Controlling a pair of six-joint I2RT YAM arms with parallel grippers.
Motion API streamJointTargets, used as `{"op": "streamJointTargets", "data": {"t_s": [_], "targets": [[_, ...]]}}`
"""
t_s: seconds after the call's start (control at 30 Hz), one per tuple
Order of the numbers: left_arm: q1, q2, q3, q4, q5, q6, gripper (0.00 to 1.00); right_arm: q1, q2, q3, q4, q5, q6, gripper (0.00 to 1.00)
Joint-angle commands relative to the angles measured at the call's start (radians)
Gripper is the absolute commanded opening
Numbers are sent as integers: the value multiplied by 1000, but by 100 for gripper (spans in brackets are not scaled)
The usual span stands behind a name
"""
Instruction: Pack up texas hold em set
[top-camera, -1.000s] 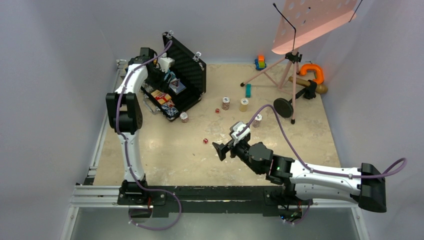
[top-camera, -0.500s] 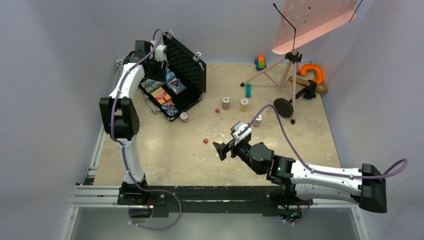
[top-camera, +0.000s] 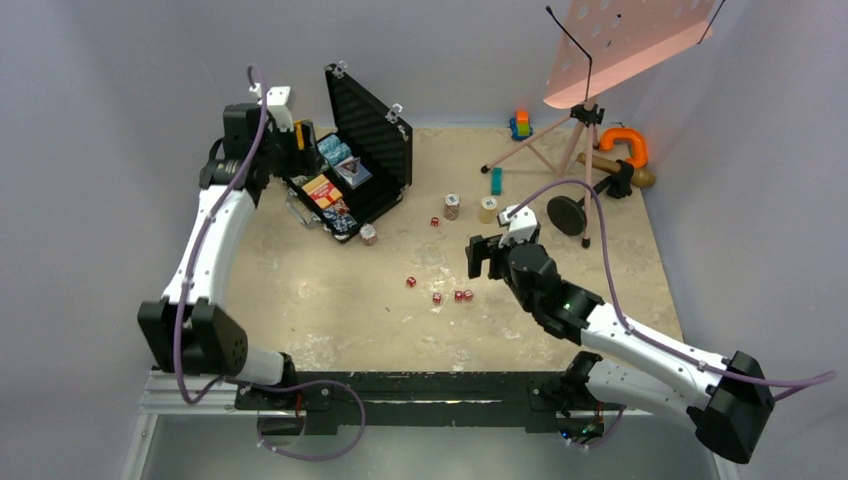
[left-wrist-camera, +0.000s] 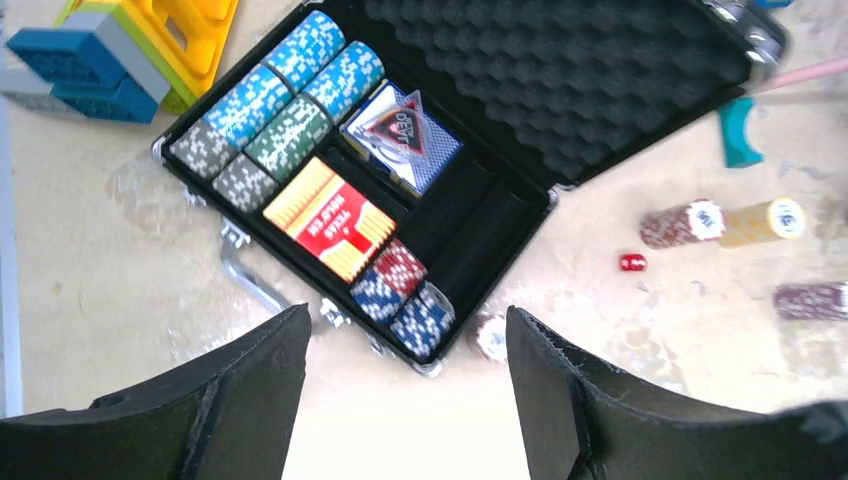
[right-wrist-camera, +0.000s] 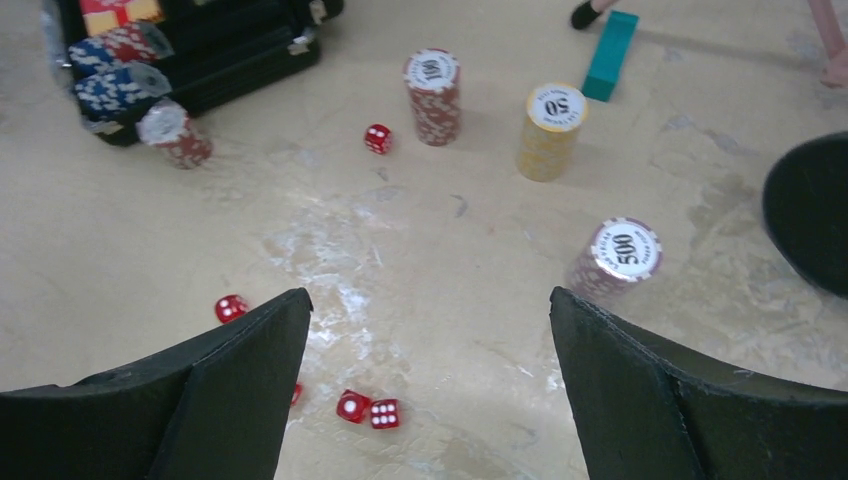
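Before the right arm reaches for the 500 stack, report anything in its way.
Nothing visible. Only bare table lies between the open right end effector and the 500 stack, which stands ahead and to its right. A black disc sits just past the stack, further right.

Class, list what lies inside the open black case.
Inside the case: rows of blue, green and grey chips, a blue card deck, an orange-red card box, red and blue chips, and bare slots. Anything under them is covered.
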Motion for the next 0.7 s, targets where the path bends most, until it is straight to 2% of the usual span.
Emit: {"op": "streamJointTargets", "data": {"t_s": [0.0, 0.17, 0.33, 0.5, 0.6, 0.67], "targets": [[4, -239, -187, 6, -4, -108, 75, -140, 47, 112, -166, -83, 88, 92], [1, -444, -350, -49, 23, -111, 76, -300, 140, 179, -250, -146, 102, 90], [1, -609, -541, 23, 7, -88, 77, -448, 255, 216, -245, -287, 85, 86], [0, -611, -520, -11, 46, -79, 77, -465, 376, 275, -256, -322, 61, 83], [0, -604, -511, -20, 75, -81, 77, -467, 435, 304, -282, -243, 61, 81], [-1, -603, -512, -23, 81, -84, 78, -482, 458, 307, -279, -244, 51, 80]]}}
